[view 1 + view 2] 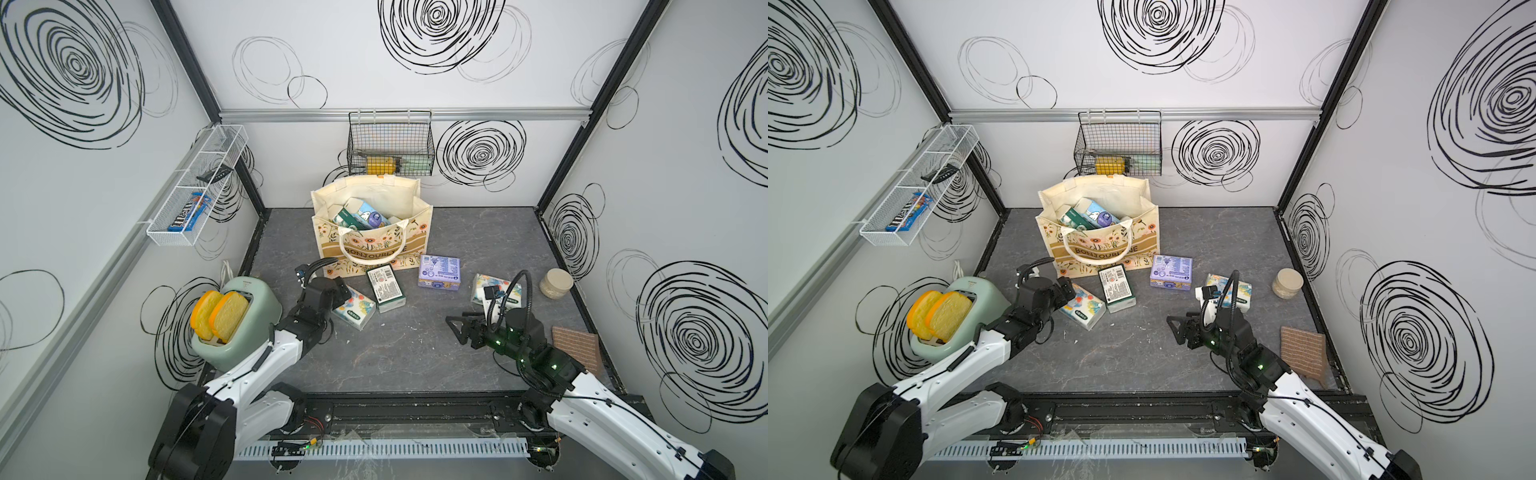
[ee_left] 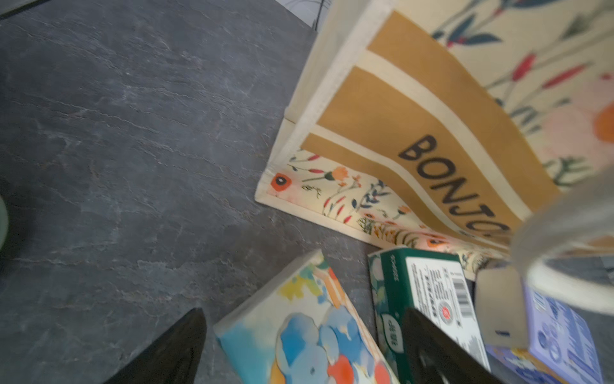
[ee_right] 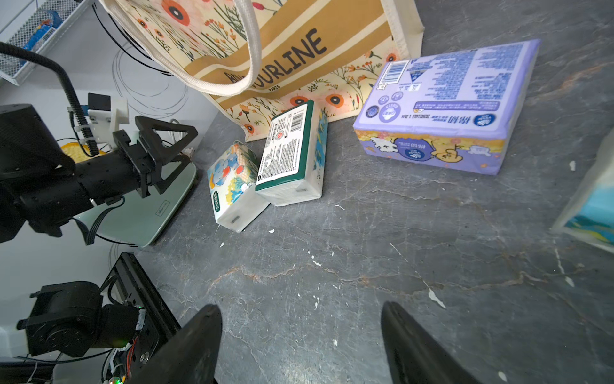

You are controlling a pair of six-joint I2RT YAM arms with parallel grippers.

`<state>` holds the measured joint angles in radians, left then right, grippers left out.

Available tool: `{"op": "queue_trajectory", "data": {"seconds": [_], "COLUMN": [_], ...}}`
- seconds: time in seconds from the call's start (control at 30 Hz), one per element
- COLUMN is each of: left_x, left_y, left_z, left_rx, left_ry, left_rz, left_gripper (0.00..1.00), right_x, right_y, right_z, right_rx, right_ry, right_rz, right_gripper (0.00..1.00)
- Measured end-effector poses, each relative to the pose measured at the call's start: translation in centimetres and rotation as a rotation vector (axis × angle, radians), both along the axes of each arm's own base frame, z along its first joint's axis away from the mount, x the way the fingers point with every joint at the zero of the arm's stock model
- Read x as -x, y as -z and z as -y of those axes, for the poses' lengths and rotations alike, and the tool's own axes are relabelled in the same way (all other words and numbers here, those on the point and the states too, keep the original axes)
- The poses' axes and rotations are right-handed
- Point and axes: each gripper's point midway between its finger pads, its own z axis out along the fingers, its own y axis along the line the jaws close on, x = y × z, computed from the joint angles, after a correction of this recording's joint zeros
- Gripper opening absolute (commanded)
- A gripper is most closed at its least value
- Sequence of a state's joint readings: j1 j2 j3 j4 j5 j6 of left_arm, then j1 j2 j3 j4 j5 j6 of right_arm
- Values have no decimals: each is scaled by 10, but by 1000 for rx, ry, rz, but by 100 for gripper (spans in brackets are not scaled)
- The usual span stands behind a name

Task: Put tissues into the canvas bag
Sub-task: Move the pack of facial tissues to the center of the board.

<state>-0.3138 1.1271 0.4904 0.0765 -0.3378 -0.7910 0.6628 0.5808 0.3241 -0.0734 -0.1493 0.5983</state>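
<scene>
I see some tissues (image 1: 360,217) in the canvas bag (image 1: 417,239), but a flowery pack (image 1: 357,311), green pack (image 1: 384,284), purple pack (image 1: 439,271) and blue-white pack (image 3: 594,212) wait on the table (image 1: 415,353), with my left gripper (image 3: 191,145) and right gripper (image 1: 456,330) spread wide, holding nothing.

canvas bag (image 1: 376,249) rear ctr | tissues (image 1: 361,218) in it | 4 packs (image 1: 439,271) before bag | jar (image 1: 556,283) R | toaster (image 1: 239,316) L

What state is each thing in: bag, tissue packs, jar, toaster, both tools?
canvas bag: upright, open, tissue packs inside
floral pack: lying on table
dark green pack: lying label up, beside floral pack
purple pack: lying on table
fourth pack: on table, partly hidden
jar: upright, lid on
toaster: two bread slices in it
left tool: open, empty
right tool: open, empty
</scene>
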Motion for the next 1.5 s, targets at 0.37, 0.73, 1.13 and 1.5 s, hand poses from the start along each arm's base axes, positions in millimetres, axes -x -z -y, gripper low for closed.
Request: {"op": "queue_trajectory", "data": {"seconds": [0.37, 0.73, 1.13, 1.5], "left_x": [-26, -19, 30, 69], "left_y": [29, 35, 36, 36], "left_z": [-1, 36, 107, 186], "left_rx": [78, 75, 119, 187], "left_ry": [17, 136, 336, 477], "left_rz": [-52, -50, -18, -34], "left_gripper": [72, 71, 71, 71], "right_x": [0, 0, 7, 23], "right_y": [1, 0, 31, 62], "right_z": [-1, -1, -2, -7], "right_rx": [-5, -7, 29, 62], "right_ry": [1, 1, -21, -77], "right_rz": [-11, -9, -88, -181], "right_gripper": [79, 78, 78, 79]}}
